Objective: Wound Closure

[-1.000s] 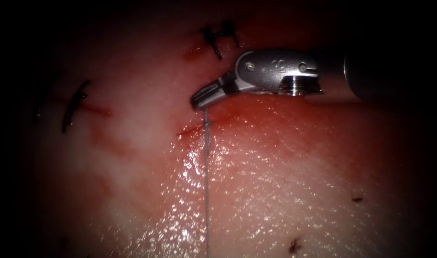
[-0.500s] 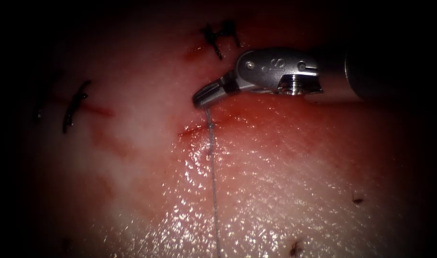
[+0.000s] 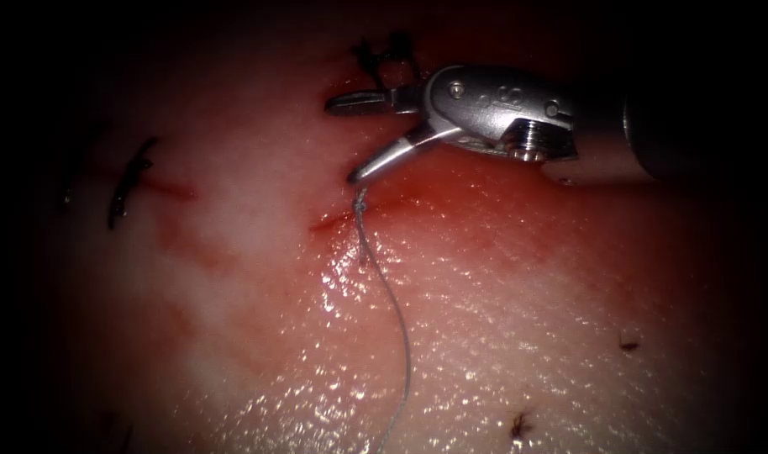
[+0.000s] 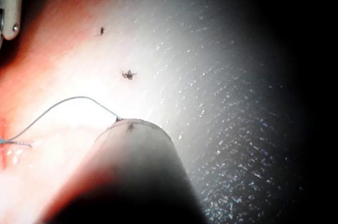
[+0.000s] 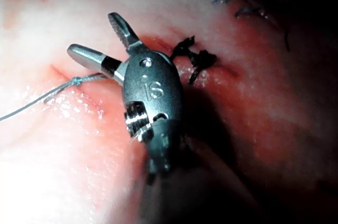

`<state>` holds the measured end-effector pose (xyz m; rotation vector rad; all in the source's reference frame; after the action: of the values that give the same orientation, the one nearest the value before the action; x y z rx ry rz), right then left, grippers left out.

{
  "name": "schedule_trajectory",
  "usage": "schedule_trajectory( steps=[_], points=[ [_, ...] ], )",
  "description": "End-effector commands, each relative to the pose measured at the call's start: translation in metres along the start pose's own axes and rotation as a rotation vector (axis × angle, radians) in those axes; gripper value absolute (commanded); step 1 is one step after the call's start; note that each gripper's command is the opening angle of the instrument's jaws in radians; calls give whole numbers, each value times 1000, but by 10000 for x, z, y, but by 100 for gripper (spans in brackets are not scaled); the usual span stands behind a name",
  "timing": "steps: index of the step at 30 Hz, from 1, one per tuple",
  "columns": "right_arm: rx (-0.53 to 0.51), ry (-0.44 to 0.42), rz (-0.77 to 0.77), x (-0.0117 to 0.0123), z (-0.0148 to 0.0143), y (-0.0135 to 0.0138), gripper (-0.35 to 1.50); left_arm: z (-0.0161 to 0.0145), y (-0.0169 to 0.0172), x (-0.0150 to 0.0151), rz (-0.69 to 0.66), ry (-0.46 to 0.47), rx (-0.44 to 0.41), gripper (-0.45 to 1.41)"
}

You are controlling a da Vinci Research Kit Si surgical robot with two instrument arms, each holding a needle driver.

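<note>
Right pincer (image 3: pixel 350 139) stood wide, holding nothing; a second ago it was shut on the thread (image 3: pixel 384 277). Thread lay slack, knot (image 3: pixel 360 200) at the cut (image 3: pixel 334 223), tail running near. No needle seen. Left pincer: can't tell. To regrip cleanly I'd approach just above the knot. Old stitch (image 3: pixel 384 55) sat just far of the jaws; open tissue (image 3: pixel 527 319) near and right.

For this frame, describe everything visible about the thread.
The thread is thin, pale grey and slack. It rises from a small knot at the cut, just below the open jaws of the right arm's tool, which hold nothing, then curves down over the wet tissue. In the left wrist view it arcs to the shaft's edge.
</note>
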<state>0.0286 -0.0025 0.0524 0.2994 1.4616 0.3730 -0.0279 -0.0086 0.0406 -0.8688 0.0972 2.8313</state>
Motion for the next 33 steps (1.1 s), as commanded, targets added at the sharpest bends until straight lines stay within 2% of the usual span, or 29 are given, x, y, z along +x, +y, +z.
schedule_trajectory(
  steps=[1,2,3,5,7,8,9,10,11,13,21,27,29,30,33],
  points=[
    [-20,31,-5,2,-1,-2,105,3,-1,1,1,1,9,-45],
    [-65,65,-14,12,-12,0,105,-5,-19,3,4,7,27,-45],
    [-65,65,-14,12,-12,0,105,-5,-19,3,4,7,27,-45],
    [-118,81,-39,22,-27,-2,101,-15,-43,4,21,2,51,-45],
    [-151,78,-63,21,-34,-12,100,-22,-65,5,40,4,69,-45],
    [-147,83,-70,17,-35,-20,88,-24,-75,6,49,5,74,-45],
    [-138,89,-77,14,-34,-27,61,-26,-82,6,60,7,74,-45],
    [-124,95,-88,8,-34,-36,-6,-27,-92,8,64,9,72,-45],
    [-119,92,-96,3,-32,-42,-35,-28,-98,9,64,12,72,-45],
    [-118,70,-118,-9,-24,-54,-35,-29,-118,12,76,15,70,-45],
    [-108,81,-134,-18,-2,-59,-35,-22,-141,11,87,15,59,-45],
    [-27,109,-142,-19,8,-73,-35,-6,-166,-6,86,19,53,-45],
    [-18,114,-144,-19,8,-76,-35,-2,-172,-11,86,3,60,-45],
    [8,127,-147,-20,7,-84,-35,11,-185,-22,90,-41,68,-45],
    [12,147,-147,-20,6,-87,-35,20,-191,-27,95,-56,63,-45]
  ],
)
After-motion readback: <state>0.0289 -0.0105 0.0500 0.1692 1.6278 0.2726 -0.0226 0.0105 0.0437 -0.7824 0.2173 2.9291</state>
